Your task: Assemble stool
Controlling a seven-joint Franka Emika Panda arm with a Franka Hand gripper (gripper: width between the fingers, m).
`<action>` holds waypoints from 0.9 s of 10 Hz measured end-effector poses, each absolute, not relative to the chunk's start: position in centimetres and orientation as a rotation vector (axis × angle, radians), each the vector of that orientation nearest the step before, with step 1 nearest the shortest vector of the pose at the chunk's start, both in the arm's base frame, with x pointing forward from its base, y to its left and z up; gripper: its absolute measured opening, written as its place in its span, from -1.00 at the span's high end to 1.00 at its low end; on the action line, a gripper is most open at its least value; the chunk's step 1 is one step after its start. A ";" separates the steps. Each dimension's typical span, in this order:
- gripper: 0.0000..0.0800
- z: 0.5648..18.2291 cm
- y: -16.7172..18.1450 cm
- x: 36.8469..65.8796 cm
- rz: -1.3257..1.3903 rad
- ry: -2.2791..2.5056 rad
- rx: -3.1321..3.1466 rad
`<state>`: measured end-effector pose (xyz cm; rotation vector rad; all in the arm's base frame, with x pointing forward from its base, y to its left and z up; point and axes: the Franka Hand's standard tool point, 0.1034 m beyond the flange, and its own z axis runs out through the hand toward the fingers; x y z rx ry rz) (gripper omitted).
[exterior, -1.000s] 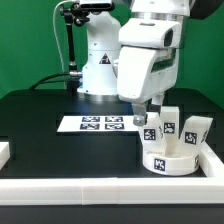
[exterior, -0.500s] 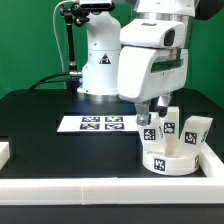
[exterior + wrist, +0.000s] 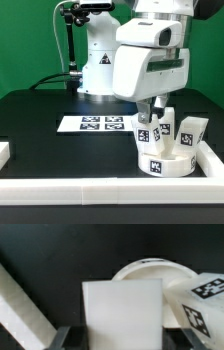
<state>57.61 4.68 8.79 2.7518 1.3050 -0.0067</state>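
The stool's round white seat lies on the black table at the exterior view's right, with a tag on its rim. My gripper is above its near-left edge, shut on a white block leg standing in the seat. Two more tagged legs stand in the seat. In the wrist view the held leg fills the middle between my fingers, the seat lies beyond it, and a tagged leg is beside it.
The marker board lies on the table to the exterior view's left of the seat. White border rails run along the front and right; one shows in the wrist view. The robot base stands behind.
My gripper has barely moved; the held leg has shifted slightly to the exterior view's left. The seat and the other legs have shifted slightly left too.
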 end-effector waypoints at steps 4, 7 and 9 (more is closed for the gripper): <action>0.16 8.8 4.3 57.6 0.021 0.748 2.968; 0.16 8.7 4.3 57.6 0.045 0.281 3.084; 0.16 8.7 4.4 57.5 0.045 -0.008 3.126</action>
